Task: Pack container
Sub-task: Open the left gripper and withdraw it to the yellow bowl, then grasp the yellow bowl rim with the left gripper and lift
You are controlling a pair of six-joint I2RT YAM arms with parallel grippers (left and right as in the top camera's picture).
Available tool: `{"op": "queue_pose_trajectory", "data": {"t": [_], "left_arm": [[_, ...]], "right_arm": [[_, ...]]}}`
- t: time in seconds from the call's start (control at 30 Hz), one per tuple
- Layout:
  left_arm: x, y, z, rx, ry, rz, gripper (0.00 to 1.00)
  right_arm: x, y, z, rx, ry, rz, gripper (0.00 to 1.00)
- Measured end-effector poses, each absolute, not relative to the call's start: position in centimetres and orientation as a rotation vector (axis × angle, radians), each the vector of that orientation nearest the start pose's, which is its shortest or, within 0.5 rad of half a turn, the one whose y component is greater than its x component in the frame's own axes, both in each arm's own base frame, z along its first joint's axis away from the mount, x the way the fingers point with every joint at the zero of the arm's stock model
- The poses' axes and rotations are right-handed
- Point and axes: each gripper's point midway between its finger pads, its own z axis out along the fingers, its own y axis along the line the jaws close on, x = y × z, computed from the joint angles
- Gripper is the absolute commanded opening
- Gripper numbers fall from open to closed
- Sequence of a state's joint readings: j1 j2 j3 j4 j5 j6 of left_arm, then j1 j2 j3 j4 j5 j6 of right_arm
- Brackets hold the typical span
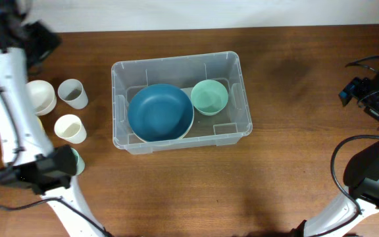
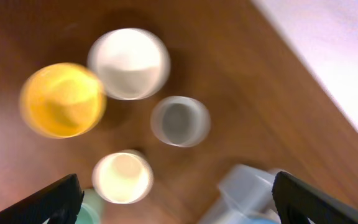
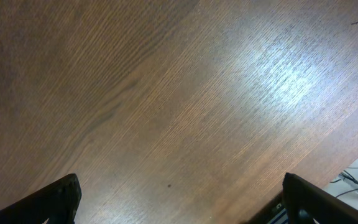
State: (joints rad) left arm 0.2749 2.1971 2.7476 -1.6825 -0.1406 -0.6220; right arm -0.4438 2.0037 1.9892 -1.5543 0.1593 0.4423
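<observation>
Left gripper and right gripper hang spread, empty. Grey cup and cream cup stand close beside the container; taking one, the left may tip the other.

Your wooden table, container on it, left of the container your white bowl, grey cup, cream cup, yellow bowl.

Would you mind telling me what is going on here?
Two robot arms are packing the large clear plastic bin. A big blue bowl and a small mint-green bowl sit inside. Several small cups wait left of it; the left gripper hovers open above them, and the right gripper is open over the wooden table.
</observation>
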Motion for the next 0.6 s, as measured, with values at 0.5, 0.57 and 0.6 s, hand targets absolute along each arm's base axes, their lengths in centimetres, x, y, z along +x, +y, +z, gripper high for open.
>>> {"op": "queue_pose_trajectory", "data": {"t": [0.5,0.57,0.6], "left_arm": [[31.9,26.7,11.5,-1.989,2.476,0.149,0.99],[31.0,26.9,10.1,-2.030,2.479,0.150,0.99],[30.9,26.9,9.7,-2.038,2.481,0.149,0.99]], "right_arm": [[32.9,-18.6,16.6,1.342,2.828,-0.249,0.99],[32.9,-18.7,16.6,1.342,2.828,-0.250,0.99],[32.9,-18.6,16.6,1.343,2.828,-0.250,0.99]]}}
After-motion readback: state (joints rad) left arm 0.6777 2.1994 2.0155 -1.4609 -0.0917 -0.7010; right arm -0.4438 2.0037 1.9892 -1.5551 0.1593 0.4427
